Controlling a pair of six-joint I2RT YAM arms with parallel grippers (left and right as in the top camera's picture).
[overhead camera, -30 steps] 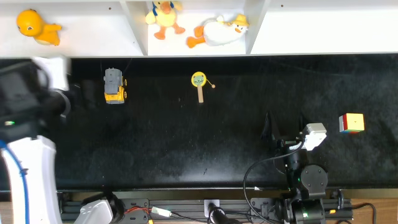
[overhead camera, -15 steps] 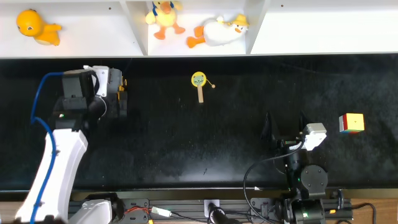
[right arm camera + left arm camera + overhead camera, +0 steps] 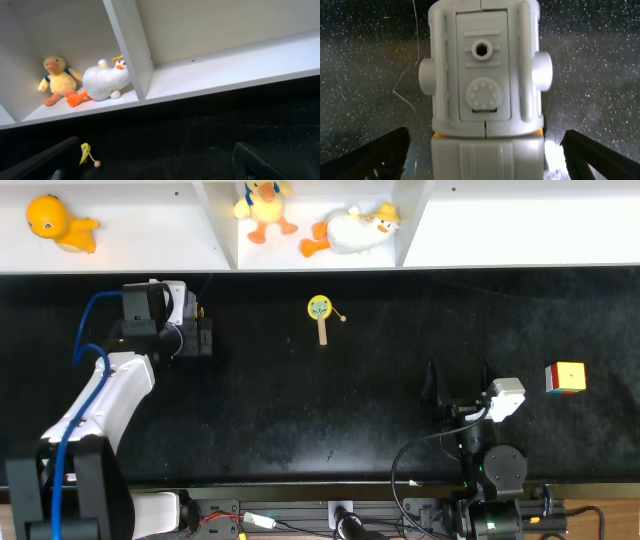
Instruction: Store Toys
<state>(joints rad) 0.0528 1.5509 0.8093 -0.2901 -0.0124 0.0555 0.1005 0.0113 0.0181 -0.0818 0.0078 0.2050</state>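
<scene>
no readable text, labels or numbers

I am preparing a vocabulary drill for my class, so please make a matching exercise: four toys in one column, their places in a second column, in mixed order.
Toys
1. orange duck
2. white goose
3. cube
4. truck

Places
A. on the table, right side
B. between the open jaws of the left gripper
C. left shelf compartment
D. middle shelf compartment

Pairs: 1-C, 2-D, 3-A, 4-B
</scene>
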